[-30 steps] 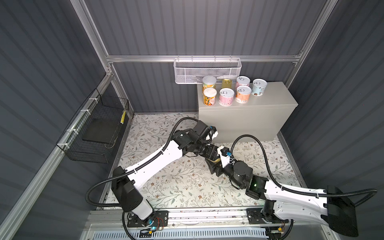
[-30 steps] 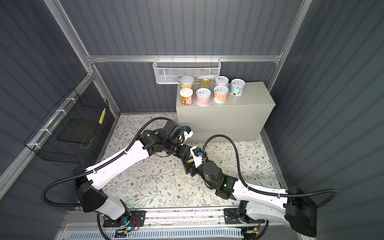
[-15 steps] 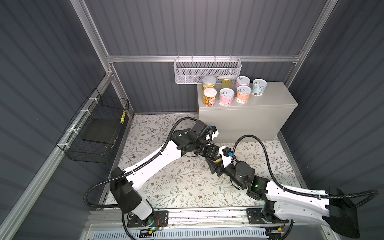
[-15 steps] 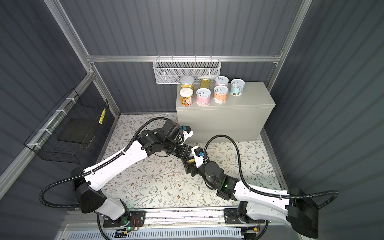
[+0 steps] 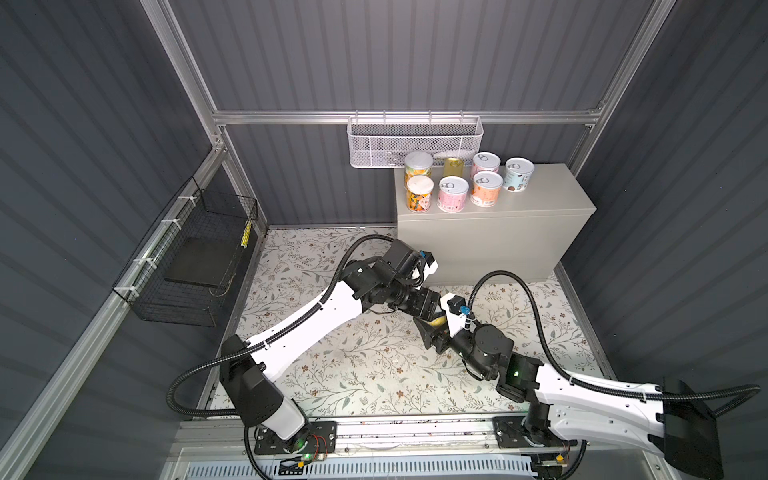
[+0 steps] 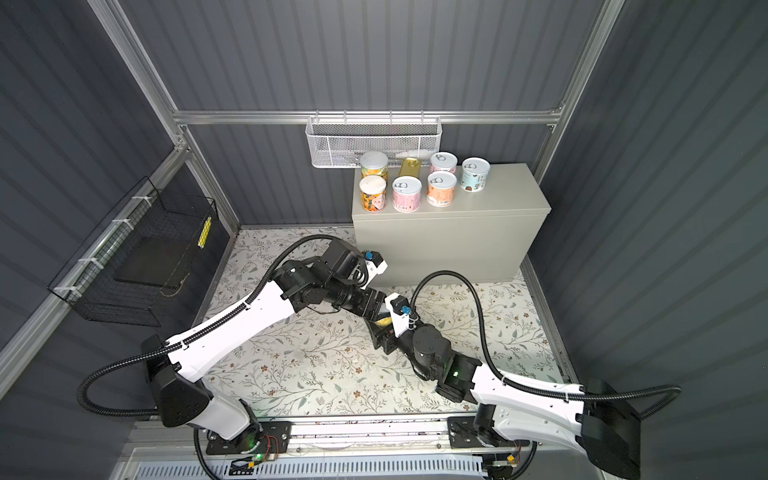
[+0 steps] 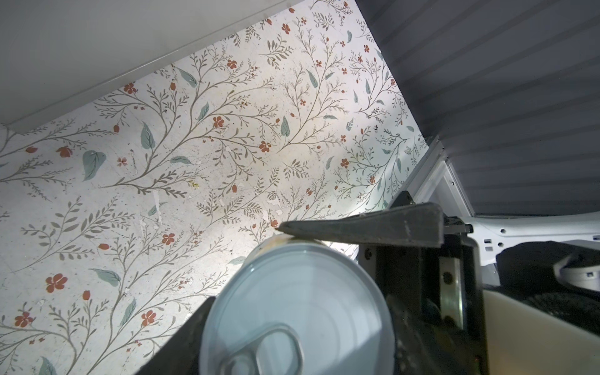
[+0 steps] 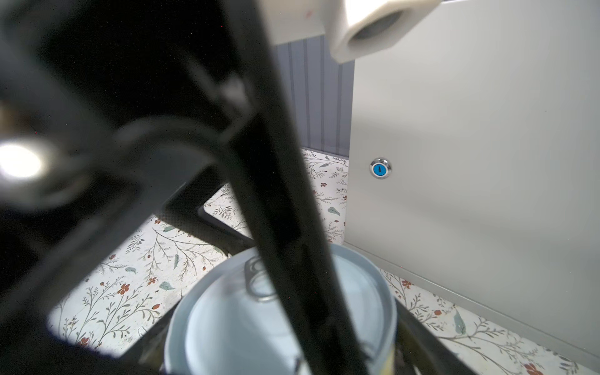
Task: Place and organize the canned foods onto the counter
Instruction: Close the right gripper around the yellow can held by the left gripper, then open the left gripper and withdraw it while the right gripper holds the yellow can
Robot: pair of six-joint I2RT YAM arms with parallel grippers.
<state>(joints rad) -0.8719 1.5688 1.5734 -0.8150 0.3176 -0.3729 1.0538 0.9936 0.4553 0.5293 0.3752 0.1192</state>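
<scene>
Low over the floral floor, in front of the counter (image 5: 540,195), my two grippers meet at one yellow can (image 5: 437,321). Its silvery pull-tab top (image 7: 292,311) shows at the bottom of the left wrist view. My left gripper (image 5: 433,312) is shut on its sides. My right gripper (image 5: 436,329) comes from the near side, open, its jaws close around the same can (image 8: 227,324), one finger (image 7: 357,227) lying along the can's rim. A left finger (image 8: 285,259) crosses the can in the right wrist view. Several cans (image 5: 453,193) and a gold tin (image 5: 455,166) stand on the counter's left part.
A white mesh basket (image 5: 415,141) hangs on the back wall just above the counter's cans. A black wire basket (image 5: 195,257) hangs on the left wall. The counter's front with its blue lock (image 8: 380,168) stands close behind the grippers. Its right part (image 6: 511,195) is bare.
The right arm has edged back and to the right and its jaws have narrowed slightly round the can. The left gripper has kept its hold and barely moved.
</scene>
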